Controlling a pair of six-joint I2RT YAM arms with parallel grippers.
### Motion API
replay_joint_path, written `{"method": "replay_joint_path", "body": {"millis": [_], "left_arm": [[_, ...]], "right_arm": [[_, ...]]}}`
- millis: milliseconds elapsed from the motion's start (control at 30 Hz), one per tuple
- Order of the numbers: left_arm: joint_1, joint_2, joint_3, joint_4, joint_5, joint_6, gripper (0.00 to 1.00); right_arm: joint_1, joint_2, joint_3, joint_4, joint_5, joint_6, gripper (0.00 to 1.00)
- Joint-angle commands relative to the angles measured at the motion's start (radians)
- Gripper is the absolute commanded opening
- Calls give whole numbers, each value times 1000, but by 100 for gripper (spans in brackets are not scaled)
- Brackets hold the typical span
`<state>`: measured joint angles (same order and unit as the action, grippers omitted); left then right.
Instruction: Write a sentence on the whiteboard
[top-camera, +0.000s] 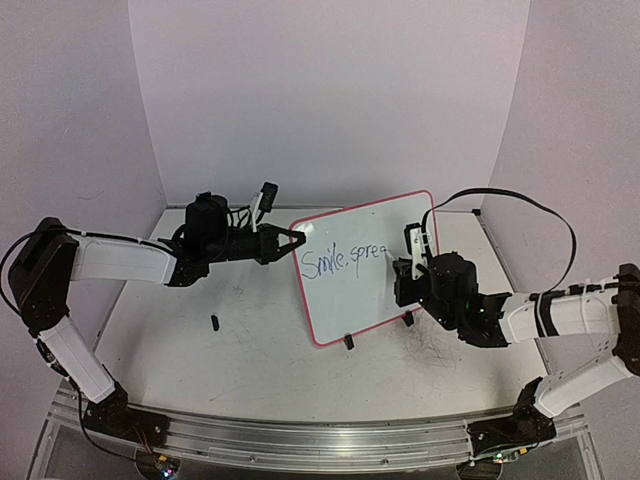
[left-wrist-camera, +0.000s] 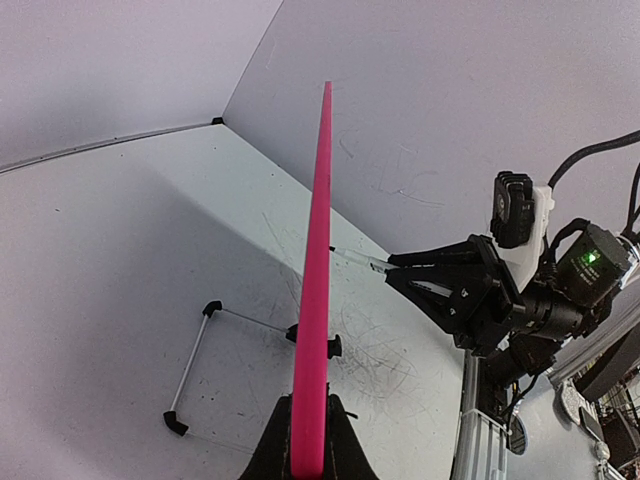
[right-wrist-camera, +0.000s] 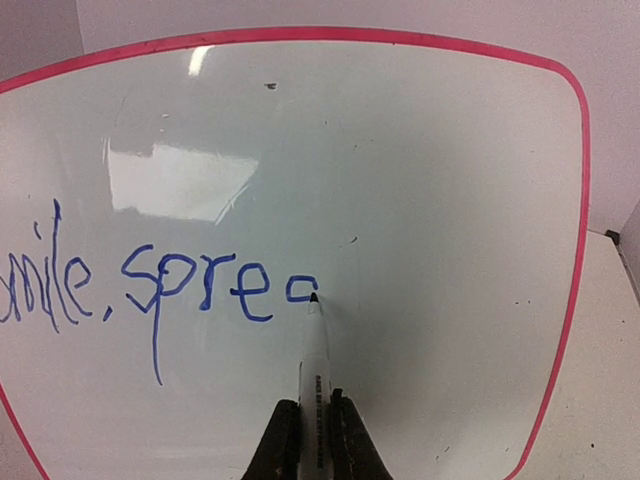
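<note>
The small rectangular whiteboard with a pink-red rim and rounded corners (top-camera: 352, 300) (left-wrist-camera: 318, 280) (right-wrist-camera: 420, 150) stands upright on its long edge, a little right of the middle of the scuffed white tabletop (top-camera: 200, 350), resting on two small black clip feet (top-camera: 349, 342).

My left arm reaches out from its base at the near left. The forearm runs nearly level towards the right, and my left gripper (top-camera: 292, 240) (left-wrist-camera: 308, 445) meets the board's left edge. In my left wrist view I see the board edge-on as a thin pink strip, and my fingers (left-wrist-camera: 270, 455) are clamped on either side of its rim.

My right arm is bent at the far right, with the forearm coming back towards the left, so my right gripper (top-camera: 402, 266) (left-wrist-camera: 425, 278) (right-wrist-camera: 312, 440) faces the writing side. It is closed around a slim white marker pen (right-wrist-camera: 315, 370) (left-wrist-camera: 355, 260), whose dark tip touches the board's surface.

The thin blue handwritten sentence (top-camera: 340, 262) (right-wrist-camera: 150, 290) runs in one line across the board's left and middle. It reads "Smile, spre", followed by a small round loop, and the marker tip sits at the right side of that loop. The right third of the board is bare.

A small black object (top-camera: 214, 322) lies on the tabletop, well apart from the board to its left; I cannot tell what it is.
</note>
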<state>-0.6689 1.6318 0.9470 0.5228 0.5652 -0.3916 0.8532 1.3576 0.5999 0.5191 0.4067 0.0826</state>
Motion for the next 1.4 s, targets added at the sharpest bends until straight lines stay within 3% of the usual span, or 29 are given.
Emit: {"method": "replay_joint_path", "body": {"millis": [0,800,1367], "left_arm": [[-23,-8,-13,-104,22,84,0],[-25,-10,-12,-104,15,91,0],[-24,-15,-12,-104,16,92,0]], "right_arm": [[-3,25,45,46,20,-11,0],[-2,-15,-13,-22,7,27,0],[-21,-81,-16,35,0,41,0]]}}
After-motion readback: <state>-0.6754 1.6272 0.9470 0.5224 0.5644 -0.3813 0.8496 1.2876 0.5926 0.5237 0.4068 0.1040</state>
